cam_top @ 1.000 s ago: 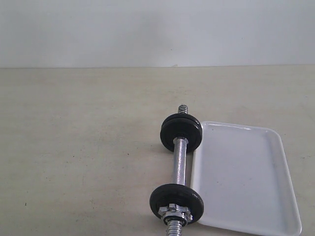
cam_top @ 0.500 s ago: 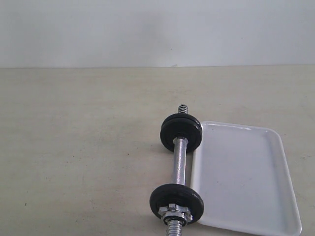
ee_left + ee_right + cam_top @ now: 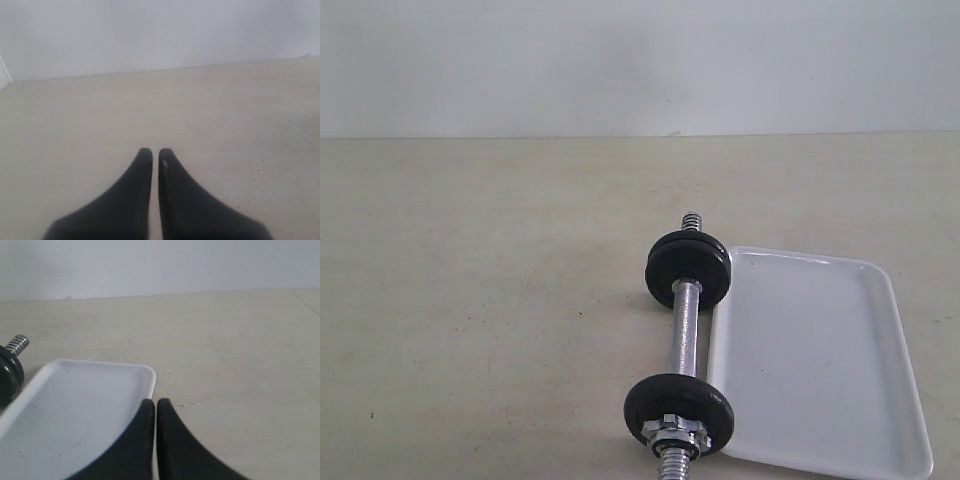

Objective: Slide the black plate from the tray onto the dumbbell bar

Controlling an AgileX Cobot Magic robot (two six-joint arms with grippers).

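On the table [image 3: 470,320], just left of the tray [image 3: 820,370] and lengthwise along its rim: the bar [image 3: 685,325]. Already on the bar, two black plates [image 3: 688,268] pressed together beside the tray's far corner, and a third plate [image 3: 678,405] by the near corner, with a star nut [image 3: 672,430] outside it. Left gripper [image 3: 155,155] over bare table, the tray out of its view, fingers all but touching, holding nothing. Right gripper [image 3: 155,405] lined up with the tray's rim farthest from the bar, also pinched to a sliver, nothing held.
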